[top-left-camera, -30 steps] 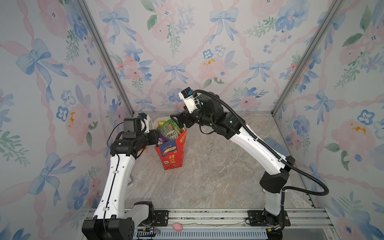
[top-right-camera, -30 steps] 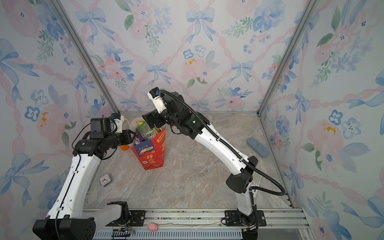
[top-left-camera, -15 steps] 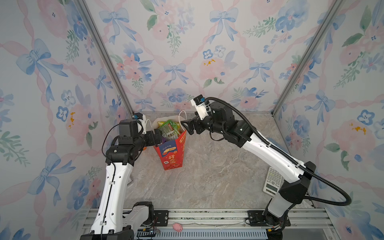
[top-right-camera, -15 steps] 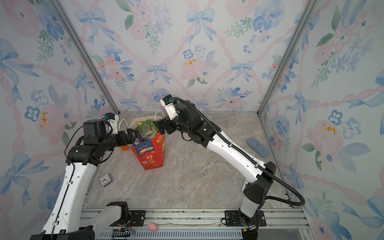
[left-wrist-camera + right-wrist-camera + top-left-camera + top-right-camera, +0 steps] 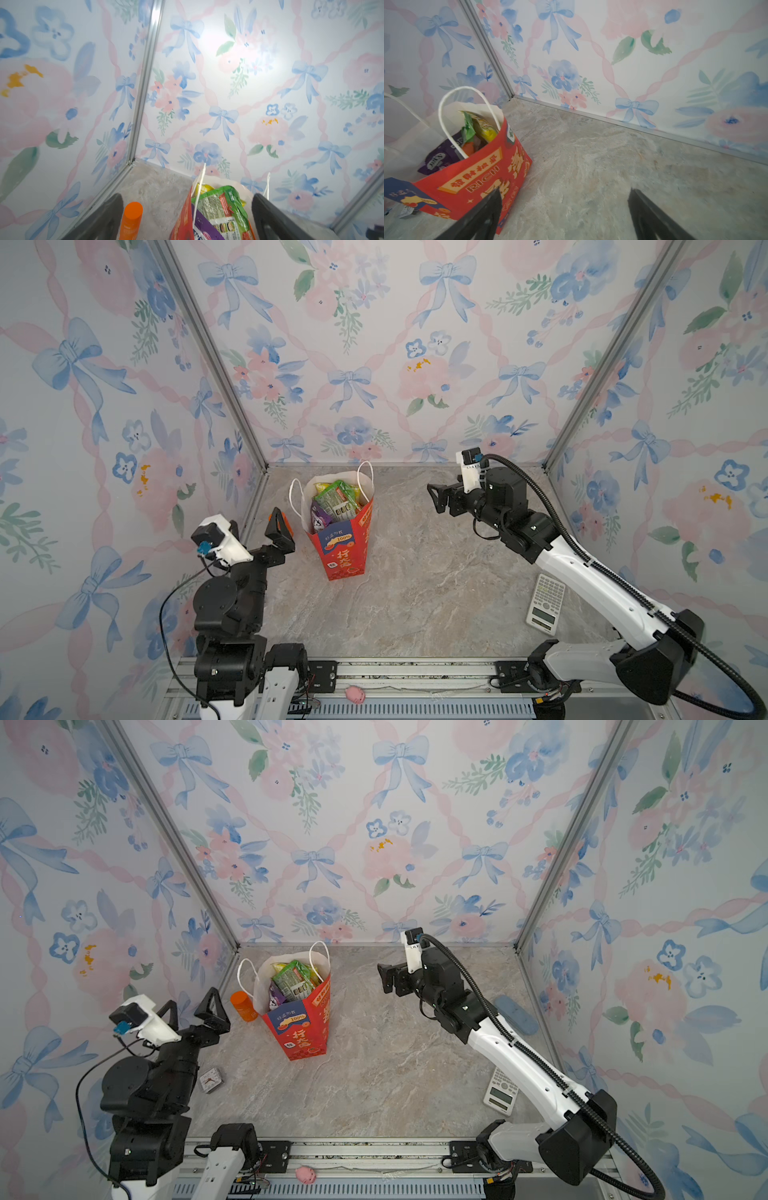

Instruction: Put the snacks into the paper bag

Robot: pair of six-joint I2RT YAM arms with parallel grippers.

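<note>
The red paper bag stands upright near the back left corner, its white rope handles up. Several snacks fill it: a green packet on top, with a purple packet and a yellow one beside it. My left gripper hangs open and empty to the left of the bag. In the left wrist view the left gripper frames the bag's rim and the green packet. My right gripper is open and empty, well to the right of the bag. In the right wrist view it is over bare floor beside the bag.
An orange bottle stands just left of the bag, close to my left fingers. A small clock lies near the left arm. A white calculator lies at the front right, and a blue object by the right wall.
The left gripper has opened and drawn back from the bag's rim toward the front left. The right gripper has pulled away from over the bag to the right.
</note>
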